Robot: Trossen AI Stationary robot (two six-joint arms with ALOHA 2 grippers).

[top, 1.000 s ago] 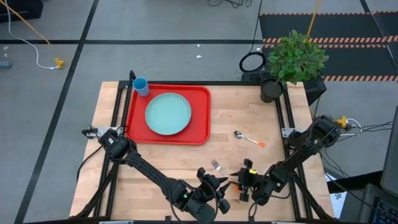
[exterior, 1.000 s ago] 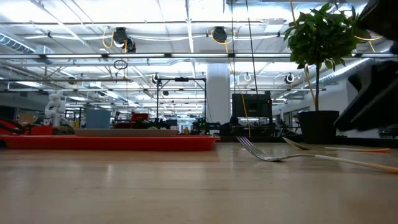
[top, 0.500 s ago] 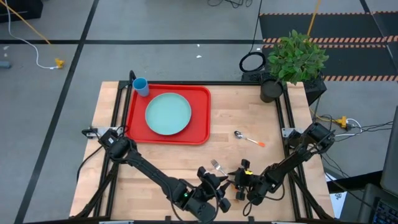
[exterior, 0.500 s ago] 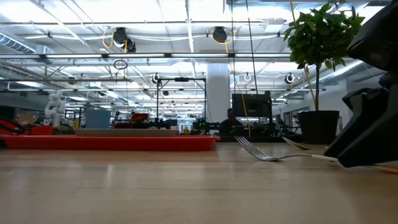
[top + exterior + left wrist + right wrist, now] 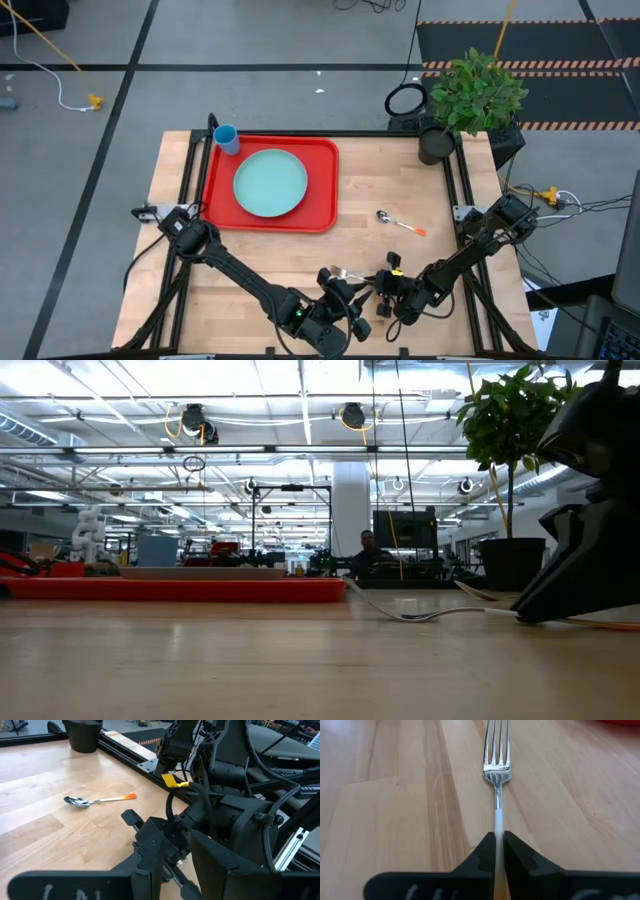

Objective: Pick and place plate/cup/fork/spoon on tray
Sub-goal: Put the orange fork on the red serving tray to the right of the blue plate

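Fork (image 5: 497,767) handle pinched between right gripper (image 5: 498,851) fingers, low over table.

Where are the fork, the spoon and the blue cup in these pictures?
fork (image 5: 497,770): right wrist view, base of its tines.
spoon (image 5: 384,216): high view, its metal bowl.
cup (image 5: 226,136): high view, its open top.

On the wooden bench (image 5: 380,190) a red tray (image 5: 322,190) carries the mint-green plate (image 5: 270,182) at its middle and the blue cup (image 5: 227,138) at its far left corner. The spoon (image 5: 397,222) lies on bare wood, apart from the tray. At the near edge the 2 dark arms meet, the right gripper (image 5: 383,290) beside the fork (image 5: 344,272), the left gripper (image 5: 345,303) close by. A potted plant (image 5: 470,95) stands at the far right corner.
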